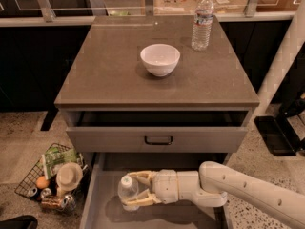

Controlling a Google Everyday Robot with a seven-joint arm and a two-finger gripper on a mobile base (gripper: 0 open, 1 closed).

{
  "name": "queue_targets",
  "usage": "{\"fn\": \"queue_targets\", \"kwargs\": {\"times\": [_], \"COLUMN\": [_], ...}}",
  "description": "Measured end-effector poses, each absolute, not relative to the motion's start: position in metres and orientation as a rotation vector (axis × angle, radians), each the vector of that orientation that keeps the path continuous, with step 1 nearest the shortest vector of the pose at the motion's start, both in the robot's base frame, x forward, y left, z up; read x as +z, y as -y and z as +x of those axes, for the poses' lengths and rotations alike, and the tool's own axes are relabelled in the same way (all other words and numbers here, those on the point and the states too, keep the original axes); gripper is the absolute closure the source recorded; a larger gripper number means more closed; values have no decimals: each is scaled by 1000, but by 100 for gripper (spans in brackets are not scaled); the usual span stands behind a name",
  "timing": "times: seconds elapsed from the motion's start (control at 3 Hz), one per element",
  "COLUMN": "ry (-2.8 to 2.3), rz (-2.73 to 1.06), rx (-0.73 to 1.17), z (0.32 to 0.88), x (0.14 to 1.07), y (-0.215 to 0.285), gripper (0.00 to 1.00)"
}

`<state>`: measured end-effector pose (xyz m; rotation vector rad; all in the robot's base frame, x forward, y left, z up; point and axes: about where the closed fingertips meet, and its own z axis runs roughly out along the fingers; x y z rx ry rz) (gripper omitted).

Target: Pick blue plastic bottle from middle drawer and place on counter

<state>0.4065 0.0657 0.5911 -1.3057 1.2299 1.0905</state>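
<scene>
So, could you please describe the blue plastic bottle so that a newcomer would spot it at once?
Below the counter, in the open middle drawer near the floor, the blue plastic bottle sits at the gripper. It is squat and white-capped, unlike the taller water bottle on top.

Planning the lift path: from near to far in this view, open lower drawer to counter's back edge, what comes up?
The small bottle, with the claw at it in the lower drawer → black drawer handle → white bowl → tall water bottle on the counter.
</scene>
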Motion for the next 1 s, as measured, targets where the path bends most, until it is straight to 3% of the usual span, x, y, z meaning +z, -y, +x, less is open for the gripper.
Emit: {"fn": "queue_targets", "kwargs": {"times": [1.0], "ry": [-1267], "rz": [-1215], "rx": [844], "z": [400], "x": [783], "y": [-75], "gripper": [100]}}
